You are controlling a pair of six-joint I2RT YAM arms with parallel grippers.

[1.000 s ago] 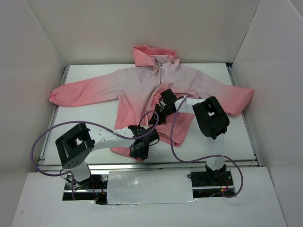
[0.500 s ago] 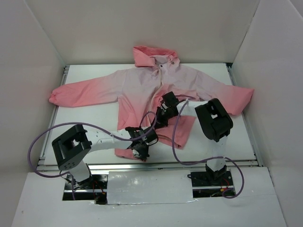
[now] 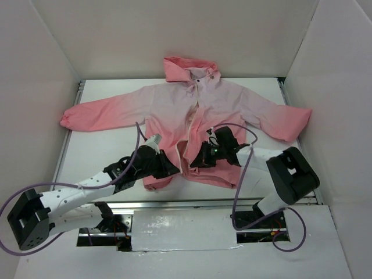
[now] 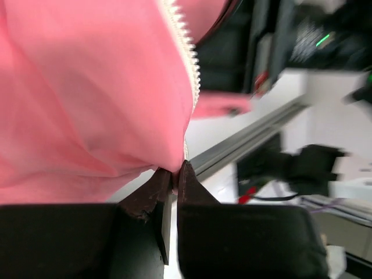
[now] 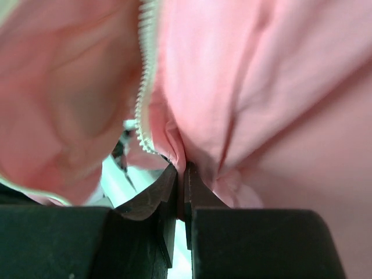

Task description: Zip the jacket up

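The pink jacket lies flat on the white table, hood at the far end, front open along the light zipper. My left gripper reaches in from the left and is shut on the lower corner of the jacket's left front panel. In the left wrist view the jaws pinch the coral fabric just below the white zipper teeth. My right gripper is shut on the other panel's lower edge. Its wrist view shows a fabric fold clamped between the jaws, beside the zipper teeth.
White walls enclose the table on three sides. A metal rail runs along the near edge, just in front of the jacket's hem. Purple cables loop from both arms. The right gripper sits close to the left gripper.
The left arm rose and stretched out, and its gripper shut on the hem corner. The right arm rose and moved toward the near edge, and the jacket's front panels were pulled flatter.
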